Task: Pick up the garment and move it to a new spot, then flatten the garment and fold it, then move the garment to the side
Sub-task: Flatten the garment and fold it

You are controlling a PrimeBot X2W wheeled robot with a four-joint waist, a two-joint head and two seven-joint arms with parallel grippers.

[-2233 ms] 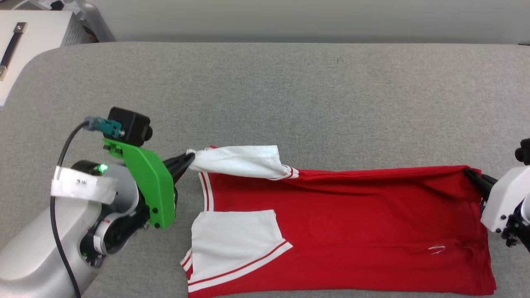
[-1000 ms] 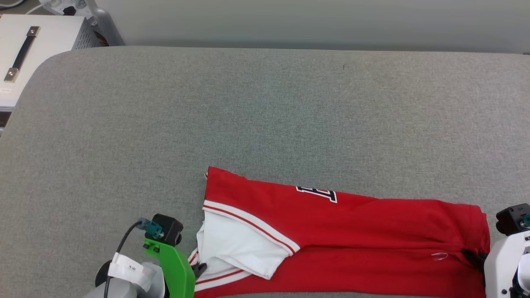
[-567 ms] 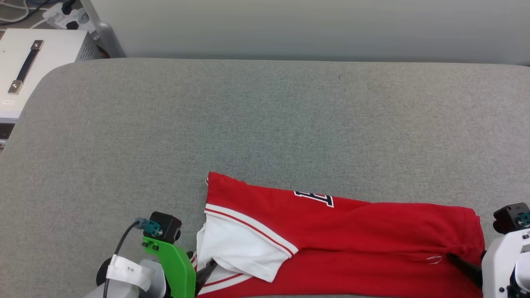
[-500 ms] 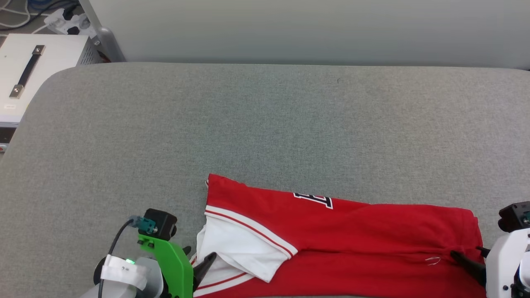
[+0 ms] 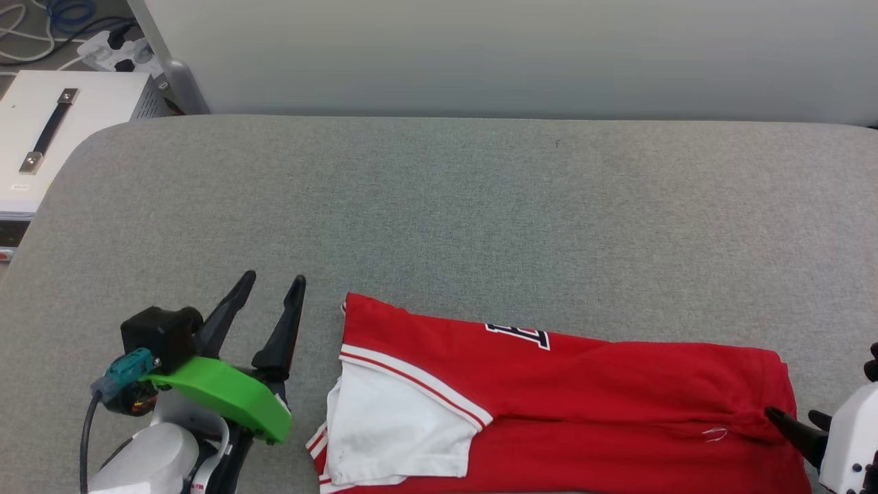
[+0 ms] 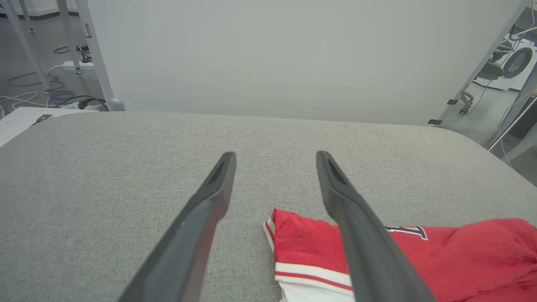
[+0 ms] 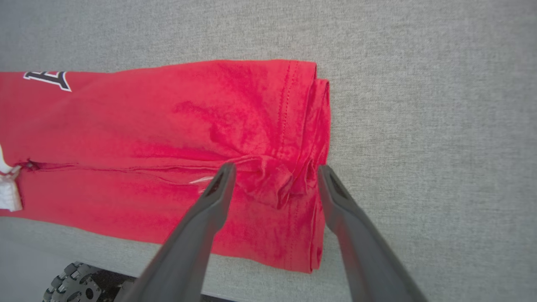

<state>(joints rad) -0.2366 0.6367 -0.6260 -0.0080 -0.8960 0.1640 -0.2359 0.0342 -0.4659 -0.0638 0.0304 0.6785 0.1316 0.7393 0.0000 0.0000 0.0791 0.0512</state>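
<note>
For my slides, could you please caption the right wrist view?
Open right tool above the bunched hem of the folded jersey.

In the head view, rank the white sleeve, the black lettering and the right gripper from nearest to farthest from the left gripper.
1. White sleeve, just right of the left gripper.
2. Black lettering, farther right, past the sleeve.
3. Right gripper, at the far right edge.

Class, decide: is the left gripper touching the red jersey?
Apart. The head view shows a strip of bare grey cushion between the open left gripper and the red jersey.
</note>
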